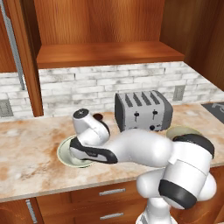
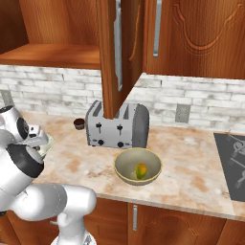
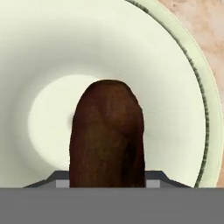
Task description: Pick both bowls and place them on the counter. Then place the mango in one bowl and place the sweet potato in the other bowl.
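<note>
White Franka arm w/ dark joints reaches low over the beige-and-rust mottled marble counter (image 1: 26, 148), its two-finger gripper (image 3: 107, 181) clamped on a small dark brown oblong sweet potato (image 3: 107, 135), held directly above the pale cream-green inside of the white green-patterned bowl (image 3: 175, 74). In the left base view that bowl (image 1: 64, 151) sits on the counter, partly hidden by the robot's hand. To the arm's right, the grey-olive bowl w/ thin cream rim (image 2: 138, 166) rests on the counter in front of a grey four-slot toaster (image 2: 117, 125), w/ the small yellow-green mango (image 2: 140, 171) lying inside it. A small round dark brown cupcake-like item (image 2: 79, 124) stands near the backsplash.
</note>
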